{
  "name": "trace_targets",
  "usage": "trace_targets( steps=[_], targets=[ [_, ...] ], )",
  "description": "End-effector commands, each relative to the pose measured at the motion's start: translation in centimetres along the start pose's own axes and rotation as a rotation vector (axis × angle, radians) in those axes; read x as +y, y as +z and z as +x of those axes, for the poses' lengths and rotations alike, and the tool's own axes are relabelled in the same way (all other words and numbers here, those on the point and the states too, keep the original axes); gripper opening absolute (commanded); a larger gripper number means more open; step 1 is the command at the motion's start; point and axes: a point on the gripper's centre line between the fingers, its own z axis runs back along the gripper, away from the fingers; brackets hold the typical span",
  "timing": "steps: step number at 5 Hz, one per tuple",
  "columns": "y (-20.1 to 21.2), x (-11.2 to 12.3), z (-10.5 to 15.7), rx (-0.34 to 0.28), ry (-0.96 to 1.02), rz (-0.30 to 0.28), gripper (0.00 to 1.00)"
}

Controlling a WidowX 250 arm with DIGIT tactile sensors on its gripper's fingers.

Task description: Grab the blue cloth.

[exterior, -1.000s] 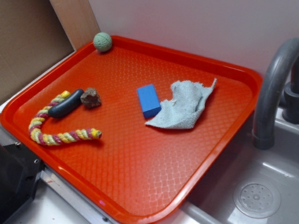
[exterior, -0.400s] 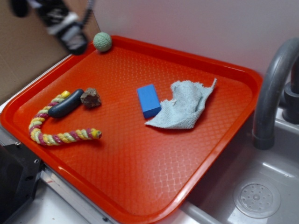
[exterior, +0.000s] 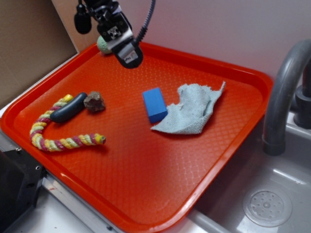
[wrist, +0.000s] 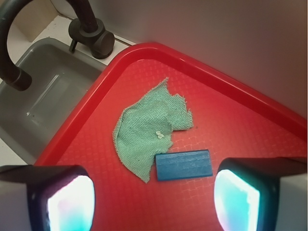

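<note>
The blue cloth [exterior: 191, 108] lies rumpled on the red tray [exterior: 146, 184], right of centre, its left edge touching a solid blue block [exterior: 155, 104]. In the wrist view the blue cloth [wrist: 148, 126] looks pale green and sits just above the block [wrist: 184, 164]. My gripper [exterior: 127, 57] hangs high over the tray's far left part, well away from the cloth. Its fingers [wrist: 236, 197] stand wide apart at the bottom of the wrist view, and the gripper [wrist: 153, 202] is open and holds nothing.
A green ball [exterior: 102, 44] sits at the tray's far corner, partly behind the arm. A striped rope toy [exterior: 63, 138], a dark oblong piece [exterior: 68, 108] and a brown lump [exterior: 95, 101] lie at the left. A sink [exterior: 262, 194] with a grey faucet [exterior: 282, 97] is at the right.
The arm has come into view from the upper left and moved right and down, over the tray's far corner. The cloth, block and toys have not moved.
</note>
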Motion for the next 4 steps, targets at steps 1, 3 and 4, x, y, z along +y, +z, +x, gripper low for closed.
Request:
trace_targets(
  steps=[1, 3, 4],
  targets=[
    [1.1, -1.0, 0.5, -0.029, -0.011, 0.004, 1.0],
    [-9.2, -2.1, 2.2, 0.093, -0.034, 0.224, 1.0],
    [-11.9, -1.7, 3.0, 0.116, -0.063, 0.183, 1.0]
  ],
)
